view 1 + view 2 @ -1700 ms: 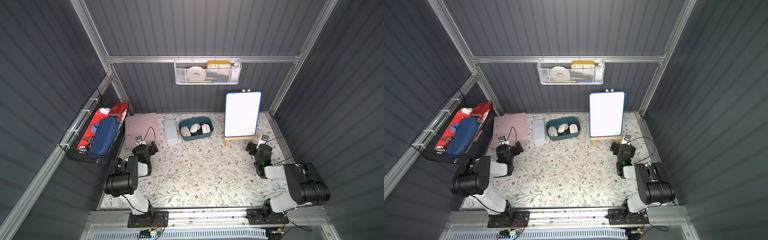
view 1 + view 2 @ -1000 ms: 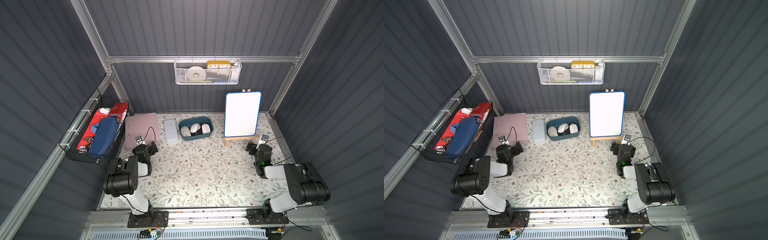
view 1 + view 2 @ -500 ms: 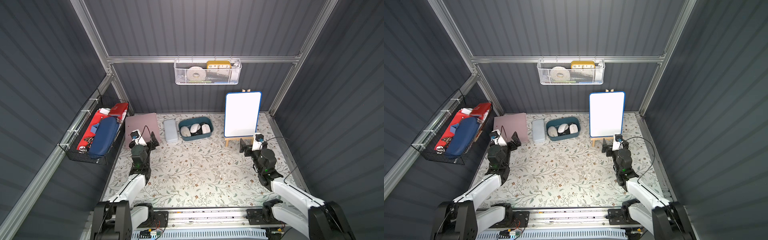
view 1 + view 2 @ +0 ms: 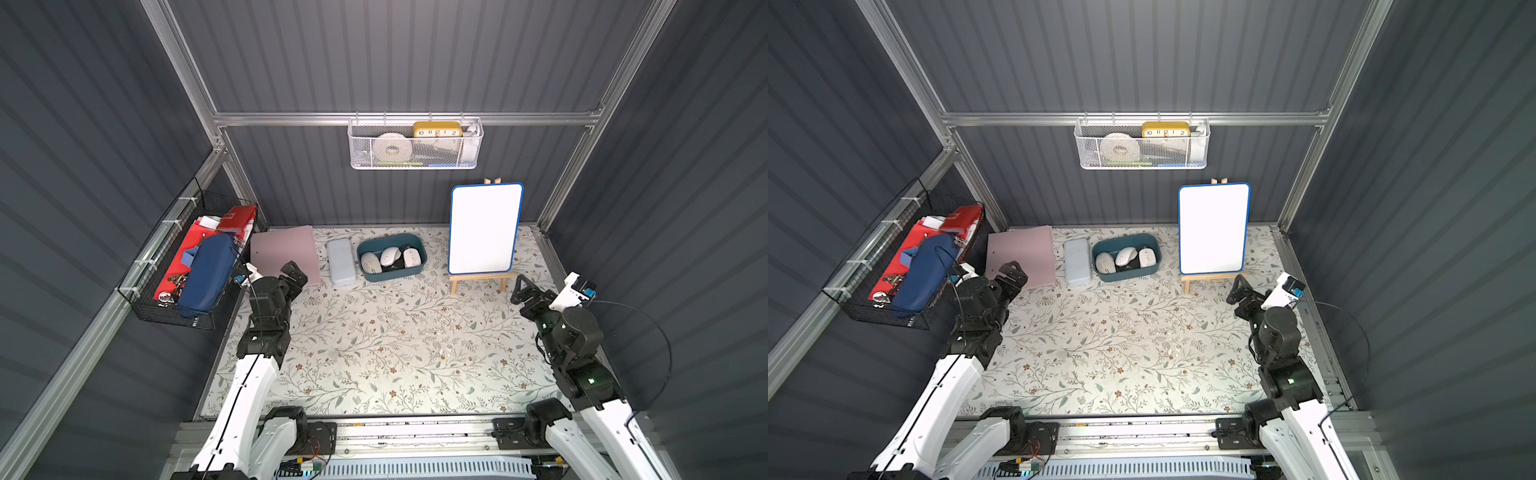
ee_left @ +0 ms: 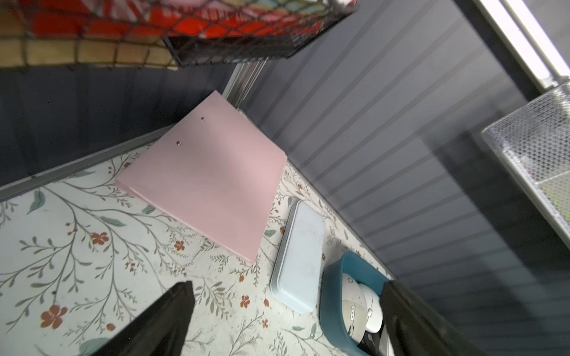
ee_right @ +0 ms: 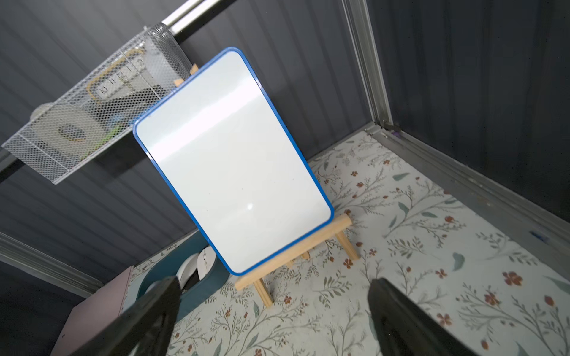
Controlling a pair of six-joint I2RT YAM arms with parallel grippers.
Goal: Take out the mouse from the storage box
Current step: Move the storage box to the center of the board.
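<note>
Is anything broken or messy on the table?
Nothing looks broken or spilled. The teal box sits a little crooked, and the mice in it are crowded together. The whiteboard stands upright on its easel, and the pink folder and pale case lie flat.

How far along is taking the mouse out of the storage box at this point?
Done: nothing visible yet. The mice all lie inside the storage box, and none is outside it.
In hand: nothing. The left gripper is open and empty by the pink folder. The right gripper is open and empty near the wooden easel.
Left: reach into the box, grasp a mouse, lift it out and set it down.
</note>
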